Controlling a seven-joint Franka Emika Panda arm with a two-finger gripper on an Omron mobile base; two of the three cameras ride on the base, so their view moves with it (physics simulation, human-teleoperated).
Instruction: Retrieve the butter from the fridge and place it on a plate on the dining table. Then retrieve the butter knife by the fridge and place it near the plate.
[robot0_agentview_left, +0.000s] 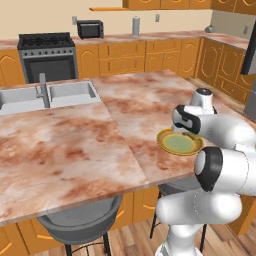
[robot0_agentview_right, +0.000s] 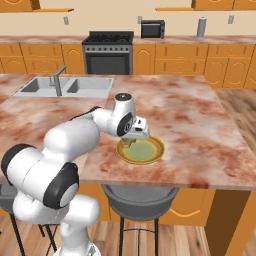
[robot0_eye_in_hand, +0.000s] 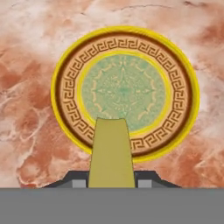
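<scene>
We see no readable writing, only a Greek-key band in brown and ochre ringing the plate (robot0_eye_in_hand: 126, 43), whose pale green centre bears a faint medallion pattern. Our gripper (robot0_eye_in_hand: 112, 180) is clenched on the butter (robot0_eye_in_hand: 111, 153), a smooth, dull yellow block tapering away from us, held over the plate's near rim. The plate lies on the glossy, marbled dining table (robot0_agentview_left: 75, 145).

this is looking like a home kitchen. orange wooden cabinets (robot0_agentview_left: 122, 57) are running along the walls, a black stove (robot0_agentview_right: 108, 50) with an oven is standing between them, a steel sink (robot0_agentview_left: 47, 97) with a tap is sitting in the marbled island top (robot0_agentview_right: 200, 120), and grey stools (robot0_agentview_right: 140, 200) are waiting under its edge.
</scene>
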